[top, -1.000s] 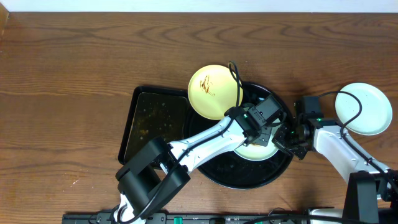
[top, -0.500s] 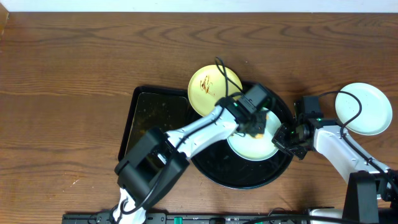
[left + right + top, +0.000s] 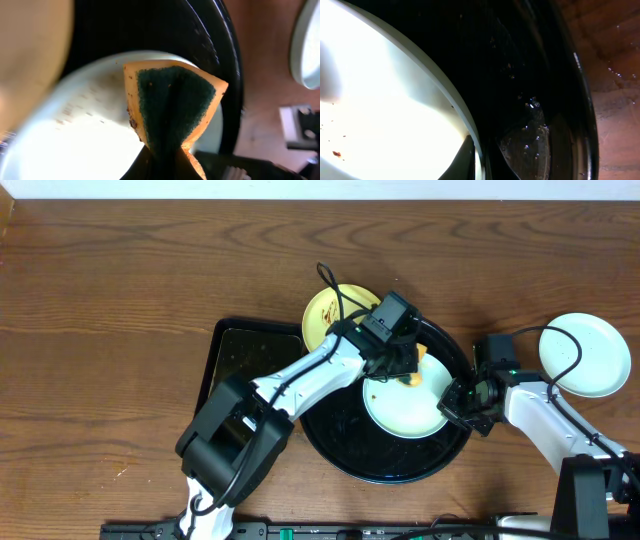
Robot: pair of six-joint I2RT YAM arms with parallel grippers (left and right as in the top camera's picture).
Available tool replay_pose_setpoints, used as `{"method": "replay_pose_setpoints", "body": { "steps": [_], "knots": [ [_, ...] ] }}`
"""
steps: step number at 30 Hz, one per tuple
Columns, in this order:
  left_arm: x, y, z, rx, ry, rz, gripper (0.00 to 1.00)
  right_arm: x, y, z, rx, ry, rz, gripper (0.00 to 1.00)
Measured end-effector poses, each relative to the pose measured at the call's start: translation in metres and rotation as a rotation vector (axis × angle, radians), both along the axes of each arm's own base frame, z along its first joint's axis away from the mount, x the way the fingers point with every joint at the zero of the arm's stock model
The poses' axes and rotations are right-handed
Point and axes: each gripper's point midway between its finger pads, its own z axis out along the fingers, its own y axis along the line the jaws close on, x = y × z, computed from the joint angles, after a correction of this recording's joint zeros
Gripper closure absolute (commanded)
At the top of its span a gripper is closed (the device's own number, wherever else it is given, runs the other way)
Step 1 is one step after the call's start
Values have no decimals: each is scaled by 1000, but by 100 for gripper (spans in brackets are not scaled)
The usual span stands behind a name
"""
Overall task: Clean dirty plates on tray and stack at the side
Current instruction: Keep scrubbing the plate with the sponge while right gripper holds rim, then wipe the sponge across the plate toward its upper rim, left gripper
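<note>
Orange-green sponge (image 3: 172, 105), pale plate (image 3: 405, 412), black tray (image 3: 380, 460)

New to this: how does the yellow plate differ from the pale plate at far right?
The yellow plate has a brown smear; the far-right plate looks clean. The yellow plate overlaps the round black tray's rim; the far-right plate lies on the table. Both are round, shallow.

Rectangular black tray (image 3: 245, 370) on wooden table (image 3: 120, 300); sponge (image 3: 172, 105) orange-green, folded.
</note>
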Motion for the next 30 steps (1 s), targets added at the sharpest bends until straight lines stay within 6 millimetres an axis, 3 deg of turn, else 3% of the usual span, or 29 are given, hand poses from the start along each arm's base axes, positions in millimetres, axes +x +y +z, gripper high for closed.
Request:
{"method": "replay_pose_setpoints", "body": {
  "steps": [8, 16, 20, 25, 30],
  "knots": [
    [-9, -6, -4, -33, 73, 12, 93, 0, 0, 0, 0, 0, 0, 99],
    [-18, -24, -47, -92, 201, -12, 92, 0, 0, 0, 0, 1, 0, 99],
    [-19, -27, -48, -119, 229, -19, 92, 0, 0, 0, 0, 0, 0, 99],
    [-26, -15, -52, -54, 249, -32, 93, 0, 0, 0, 0, 0, 1, 99],
    [-36, 10, -55, 84, 254, -43, 93, 0, 0, 0, 0, 0, 3, 99]
  ]
}}
